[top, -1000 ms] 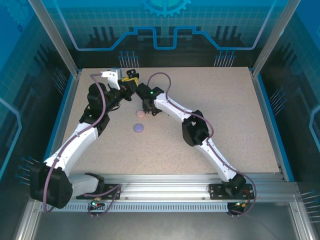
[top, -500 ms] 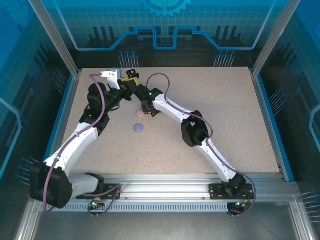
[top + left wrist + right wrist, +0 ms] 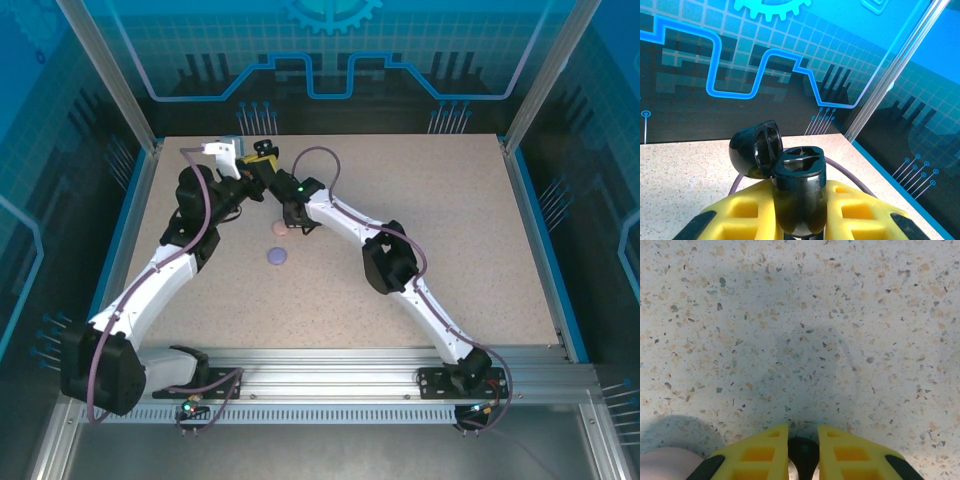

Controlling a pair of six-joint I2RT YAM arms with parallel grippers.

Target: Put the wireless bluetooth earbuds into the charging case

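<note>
One grip holds, one is closing: left gripper [image 3: 802, 217] clamps the open black case [image 3: 799, 167], bottom centre of its wrist view; right gripper [image 3: 803, 439] closes on a black earbud [image 3: 803, 456] at bottom centre, over the table [image 3: 800, 315].

Right under the right gripper [image 3: 803, 452] lies a speckled beige table top [image 3: 800, 340] with a soft grey shadow [image 3: 805, 370] on it. Behind the left gripper [image 3: 800, 215] stands a dark blue printed wall [image 3: 690, 60] with bright blue lines [image 3: 715, 65] and a cog shape [image 3: 772, 7]. A silver metal post [image 3: 892, 70] leans up to that gripper's right.
</note>
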